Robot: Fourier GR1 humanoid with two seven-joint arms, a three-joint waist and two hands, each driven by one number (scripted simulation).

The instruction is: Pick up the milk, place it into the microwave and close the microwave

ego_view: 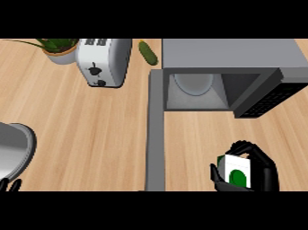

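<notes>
The milk (237,173), a white carton with a green mark on its face, sits in the lower right of the frame, held by the right hand (267,174). The black fingers (249,147) curl over the carton's upper edge and down its right side. The thumb (217,178) presses against its left side, so the carton is enclosed between them with only its front face showing. Whether its base touches the wooden surface (83,134) cannot be told, since the hand hides it.

The microwave (229,54) stands in the upper right, well apart from the carton and above it in the frame. Its cavity is open toward the viewer, with a pale round turntable (195,83) visible inside and a dark control panel (270,96) at its right. Its grey door (156,134) is swung out as a long narrow strip running down the middle of the frame, just left of the held carton.

At the lower left edge only the tips of the left hand (0,184) show, upright and side by side, resting. Above them a broad grey rounded shape (7,150) comes in from the left edge.

Along the top left stand a potted plant (60,50) and a white toaster (103,63), with a green cucumber (147,53) lying between the toaster and the microwave.
</notes>
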